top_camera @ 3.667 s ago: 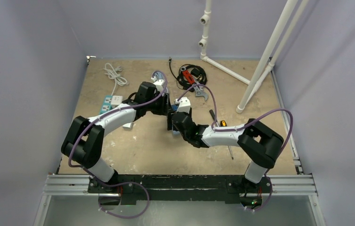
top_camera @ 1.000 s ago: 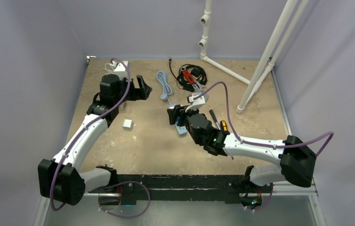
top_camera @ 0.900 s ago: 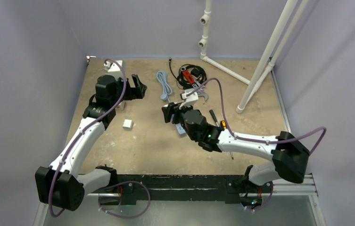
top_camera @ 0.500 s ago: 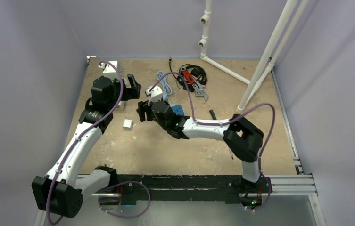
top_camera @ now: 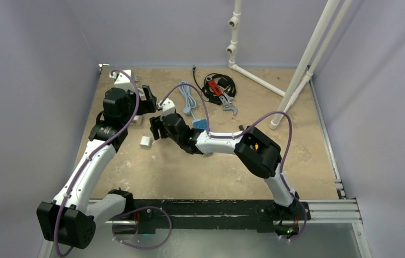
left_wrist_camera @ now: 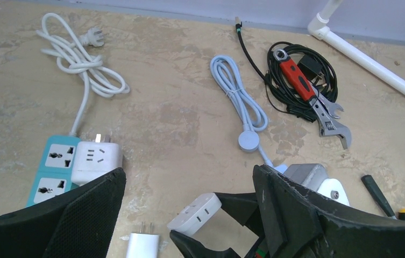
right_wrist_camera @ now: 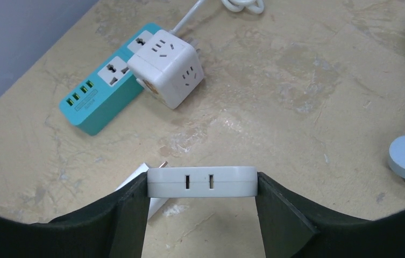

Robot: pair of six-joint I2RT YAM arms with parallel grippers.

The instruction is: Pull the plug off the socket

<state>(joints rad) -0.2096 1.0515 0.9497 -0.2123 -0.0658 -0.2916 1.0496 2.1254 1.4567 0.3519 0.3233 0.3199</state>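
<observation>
Right gripper (right_wrist_camera: pixel 202 189): I pinched the white charger (right_wrist_camera: pixel 202 180)
Left gripper (left_wrist_camera: pixel 189 188): my fingers (left_wrist_camera: pixel 90 212) stood spread
Cube adapter (right_wrist_camera: pixel 163 65): touched the teal strip (right_wrist_camera: pixel 95 88)

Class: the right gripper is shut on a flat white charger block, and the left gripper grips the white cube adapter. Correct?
No. The left wrist view shows the left gripper open and empty; the white cube adapter lies beside the teal power strip. The right gripper holds the flat white charger block.
</observation>
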